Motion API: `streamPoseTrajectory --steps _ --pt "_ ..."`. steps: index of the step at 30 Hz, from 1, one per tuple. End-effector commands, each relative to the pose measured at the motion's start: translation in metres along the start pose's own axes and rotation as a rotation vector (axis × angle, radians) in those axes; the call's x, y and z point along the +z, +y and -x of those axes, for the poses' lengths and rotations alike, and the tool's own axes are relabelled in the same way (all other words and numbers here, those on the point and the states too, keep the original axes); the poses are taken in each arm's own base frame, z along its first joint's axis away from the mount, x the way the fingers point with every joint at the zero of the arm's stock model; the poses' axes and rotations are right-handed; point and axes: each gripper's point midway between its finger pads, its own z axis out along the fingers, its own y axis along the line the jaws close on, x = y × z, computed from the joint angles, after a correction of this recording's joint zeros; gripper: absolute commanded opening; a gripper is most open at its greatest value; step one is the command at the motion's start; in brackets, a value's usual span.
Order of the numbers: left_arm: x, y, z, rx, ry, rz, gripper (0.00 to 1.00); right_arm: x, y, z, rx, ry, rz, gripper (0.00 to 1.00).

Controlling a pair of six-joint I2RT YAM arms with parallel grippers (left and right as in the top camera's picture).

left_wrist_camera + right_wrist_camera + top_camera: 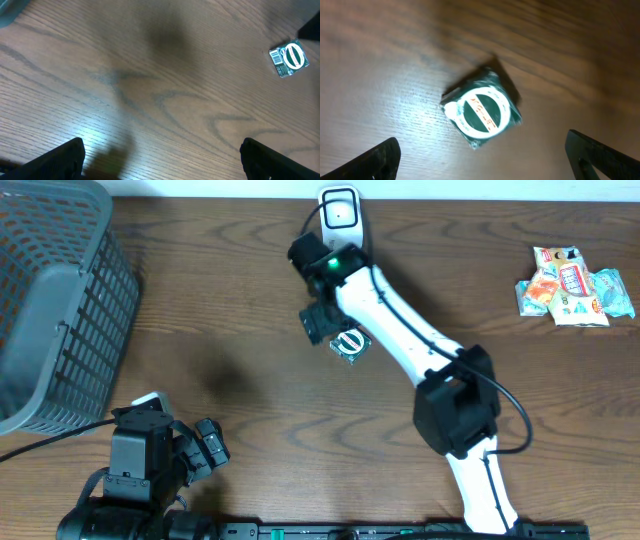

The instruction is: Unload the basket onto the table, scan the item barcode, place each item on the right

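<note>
Square green-and-white packet (481,111) is lying flat at centre frame; your right gripper (487,157) is hovering over it, jaws spread, empty. You are facing the pick-up: descend centred.

Wood-grain table (250,380) with soft sheen, glossy wrapped packet (482,110), grey plastic mesh basket (60,310)

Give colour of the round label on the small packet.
Round label: dark green, white ring, reddish lettering; clearest in right wrist view.
</note>
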Motion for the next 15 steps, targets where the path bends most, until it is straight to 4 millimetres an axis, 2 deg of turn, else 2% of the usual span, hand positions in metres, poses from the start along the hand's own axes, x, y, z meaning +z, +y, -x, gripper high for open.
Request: streamPoseTrajectory --steps 1,6,7,11,15 --pt "0.0 0.002 0.0 0.0 -0.005 0.009 0.98 -0.02 -0.012 0.01 0.376 -0.037 0.036 0.99" --pt "0.0 0.002 0.0 0.0 -0.005 0.009 0.98 -0.016 -0.013 0.017 0.436 -0.056 0.047 0.99" --pt "0.0 0.002 0.0 0.0 -0.005 0.009 0.98 -0.016 -0.013 0.018 0.448 -0.059 0.051 0.96" --pt "0.0 0.002 0.0 0.0 -0.005 0.009 0.97 -0.014 -0.006 0.014 0.627 -0.026 0.087 0.97" --pt "0.0 0.002 0.0 0.0 -0.005 0.009 0.98 -0.005 -0.003 0.003 0.806 0.027 0.084 0.99"
